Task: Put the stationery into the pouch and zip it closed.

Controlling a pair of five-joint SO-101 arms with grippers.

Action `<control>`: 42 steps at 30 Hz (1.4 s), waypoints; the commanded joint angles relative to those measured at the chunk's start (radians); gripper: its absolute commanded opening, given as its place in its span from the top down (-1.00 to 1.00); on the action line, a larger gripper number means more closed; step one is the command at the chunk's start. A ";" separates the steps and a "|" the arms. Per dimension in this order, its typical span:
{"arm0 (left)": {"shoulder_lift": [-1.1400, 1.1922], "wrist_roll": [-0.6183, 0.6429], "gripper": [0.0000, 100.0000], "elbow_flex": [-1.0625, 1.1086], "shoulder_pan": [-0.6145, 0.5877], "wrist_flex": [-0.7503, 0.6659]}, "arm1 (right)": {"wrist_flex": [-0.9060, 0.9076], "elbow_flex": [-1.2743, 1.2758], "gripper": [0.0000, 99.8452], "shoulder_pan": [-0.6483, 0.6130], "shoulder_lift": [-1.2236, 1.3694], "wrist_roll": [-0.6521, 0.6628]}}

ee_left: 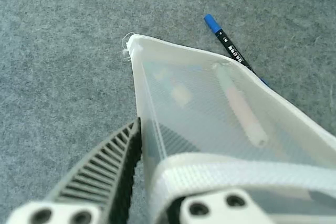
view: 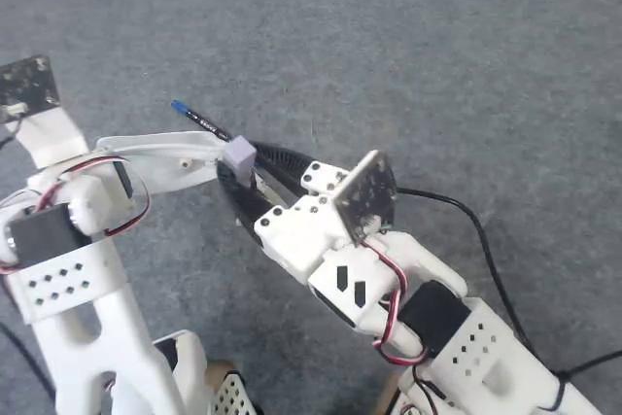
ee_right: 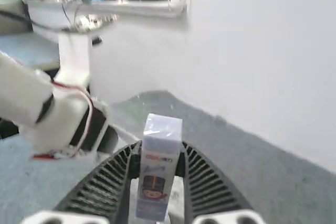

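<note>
Near the middle of the table: left fingers clamped on pouch edge. Right fingers clamped on eraser, close by pouch. Pen lies on table beside pouch.

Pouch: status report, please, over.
Left gripper shut on pouch. Right gripper shut on small box, near pouch. Pen on carpet, one end hidden by pouch.

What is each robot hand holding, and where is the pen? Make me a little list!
left gripper: shut on the pouch edge
right gripper: shut on a small lilac box, upright
pen: blue cap, lying on the grey table, one end hidden by the pouch
inside pouch: pale things, too blurry to name
</note>
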 commanded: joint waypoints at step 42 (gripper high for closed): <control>-0.009 0.012 0.98 -0.008 -0.006 -0.028 | -0.823 0.026 0.99 -0.054 0.644 0.035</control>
